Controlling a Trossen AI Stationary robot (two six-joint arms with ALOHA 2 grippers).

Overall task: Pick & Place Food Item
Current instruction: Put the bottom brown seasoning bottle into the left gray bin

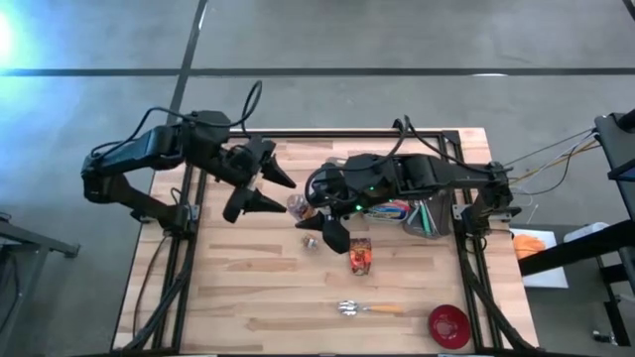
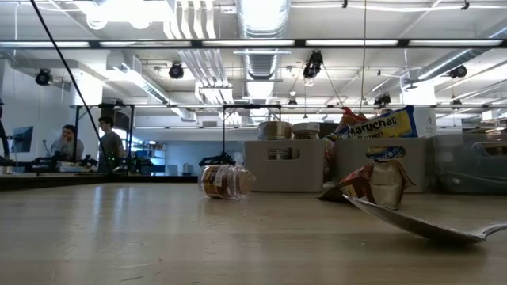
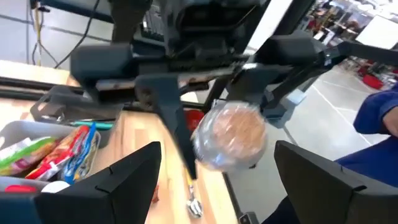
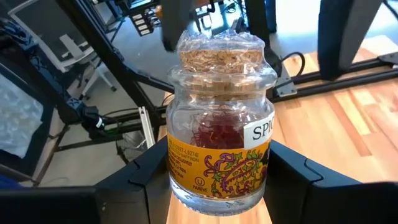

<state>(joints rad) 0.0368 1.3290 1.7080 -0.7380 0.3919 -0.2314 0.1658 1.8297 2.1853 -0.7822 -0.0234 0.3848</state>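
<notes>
The spice jar (image 4: 221,118) was clear glass with a cork stopper under plastic wrap and a yellow patterned label, red threads inside. It sat clamped between the right hand's (image 4: 214,186) fingers, off the bench (image 1: 258,278).

High view straight down, low view table-level, wrist views close; all but low share jar (image 4: 219,130)

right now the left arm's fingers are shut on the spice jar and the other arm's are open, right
No. The right gripper holds the spice jar, its fingers shut on the glass, as the right wrist view shows. The left gripper is the open one, hanging empty beside it.
</notes>
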